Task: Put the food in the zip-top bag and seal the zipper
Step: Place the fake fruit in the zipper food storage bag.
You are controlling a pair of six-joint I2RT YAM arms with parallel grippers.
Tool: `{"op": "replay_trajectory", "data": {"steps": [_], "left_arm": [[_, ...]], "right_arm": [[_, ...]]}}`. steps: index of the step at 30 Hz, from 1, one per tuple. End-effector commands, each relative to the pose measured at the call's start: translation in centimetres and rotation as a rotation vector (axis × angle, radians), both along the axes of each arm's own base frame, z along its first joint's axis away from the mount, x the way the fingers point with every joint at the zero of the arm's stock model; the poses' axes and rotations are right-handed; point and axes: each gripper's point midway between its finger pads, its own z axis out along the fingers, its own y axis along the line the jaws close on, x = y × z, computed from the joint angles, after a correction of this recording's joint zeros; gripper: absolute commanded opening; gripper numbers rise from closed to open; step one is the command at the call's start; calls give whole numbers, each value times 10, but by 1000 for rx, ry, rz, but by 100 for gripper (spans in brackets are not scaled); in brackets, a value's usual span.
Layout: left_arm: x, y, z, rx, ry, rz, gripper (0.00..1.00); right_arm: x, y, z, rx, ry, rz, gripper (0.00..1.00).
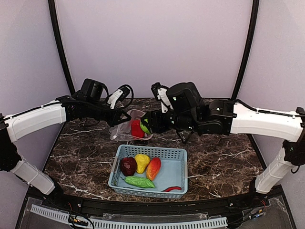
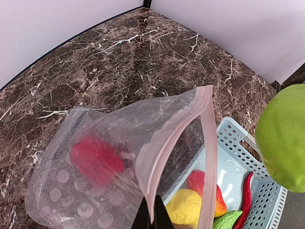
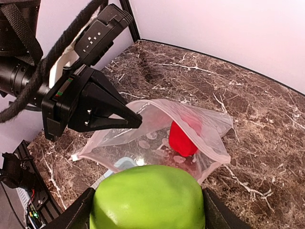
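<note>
The left jaws are clamped on the bag (image 2: 57, 191) rim; the right jaws grip a green pepper (image 3: 147, 195) near its mouth. A red pepper (image 3: 183, 139) lies inside.

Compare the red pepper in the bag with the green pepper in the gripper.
Colour: the red pepper is red, the green pepper lime-green. Place: the red pepper lies inside the bag; the green pepper is outside it, near its mouth. Hold: the green pepper is clamped in the right gripper; nothing grips the red pepper. Both look like smooth toy produce.
</note>
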Motion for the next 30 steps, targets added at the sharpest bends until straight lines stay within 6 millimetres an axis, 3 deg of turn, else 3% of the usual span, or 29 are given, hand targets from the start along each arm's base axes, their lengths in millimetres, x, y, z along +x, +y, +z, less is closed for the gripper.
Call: {"op": "replay_trajectory", "data": {"steps": [1,15,26,30], "left_arm": [[-4,1,12,-27,-29,-15,1],[-4,1,10,-25,-23,-15,1],[-5,0,11,-34,-26,-18,1],[-5,0,11,-35,-25,-18,1]], "right_arm": [[12,19,13,39,-84,-13,63],[61,47,-21,-5,-135,-83,62],[70,74,-57,-45,-87,-44,60],[72,78,-66,-67,-75,-41,65]]}}
